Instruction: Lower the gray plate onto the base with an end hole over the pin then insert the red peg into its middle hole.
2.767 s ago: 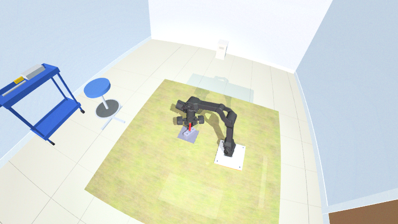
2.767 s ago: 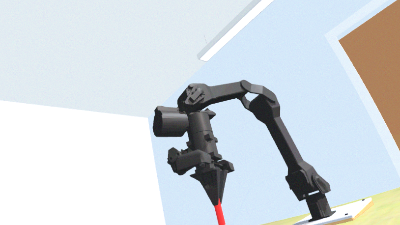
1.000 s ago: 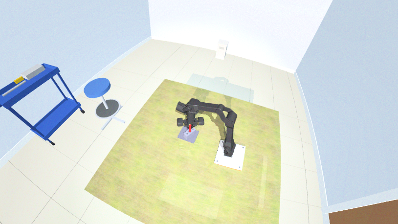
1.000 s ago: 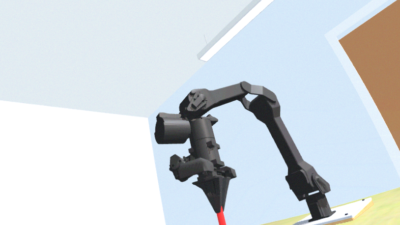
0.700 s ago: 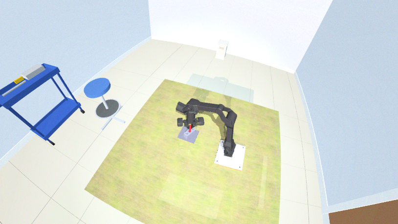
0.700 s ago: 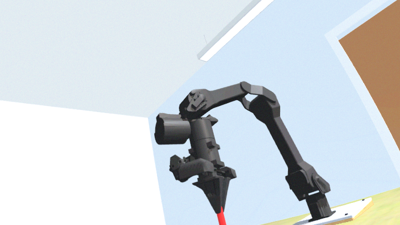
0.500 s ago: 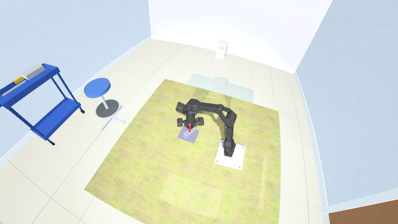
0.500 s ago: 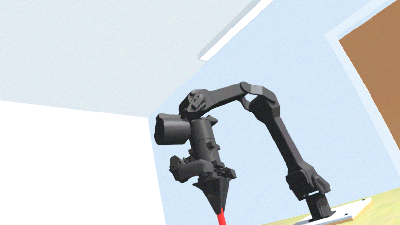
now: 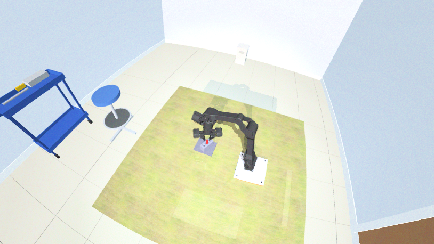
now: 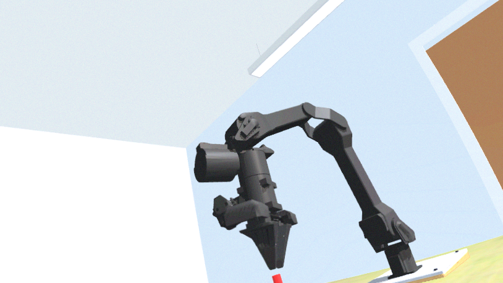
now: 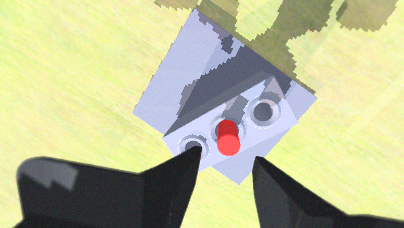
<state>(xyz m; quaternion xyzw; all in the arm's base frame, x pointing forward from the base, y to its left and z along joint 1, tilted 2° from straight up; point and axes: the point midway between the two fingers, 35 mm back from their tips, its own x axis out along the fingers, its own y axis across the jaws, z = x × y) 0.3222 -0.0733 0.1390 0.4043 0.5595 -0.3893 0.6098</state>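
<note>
From my seat, I have the claw (image 9: 207, 138) (image 10: 276, 268) (image 11: 227, 158) pointing down, partly open and gripping nothing. In the wrist view its black fingertips stand apart at lower center, one on either side of the red peg (image 9: 207, 141) (image 10: 277, 278) (image 11: 228, 142). The peg rises from the middle hole of the gray plate (image 9: 207, 145) (image 11: 250, 134). In the exterior view I see its top at the bottom edge, just below the claw. The plate is over the square base (image 9: 197, 148) (image 11: 165, 80), both near the center of the top view; I can't tell whether it lies fully flat or which end hole has the pin. All this sits on the green mat (image 9: 163, 181) (image 10: 487, 258) (image 11: 60, 90), with my arm's white mounting board (image 9: 260, 178) (image 10: 457, 258) right of center in the top view.
</note>
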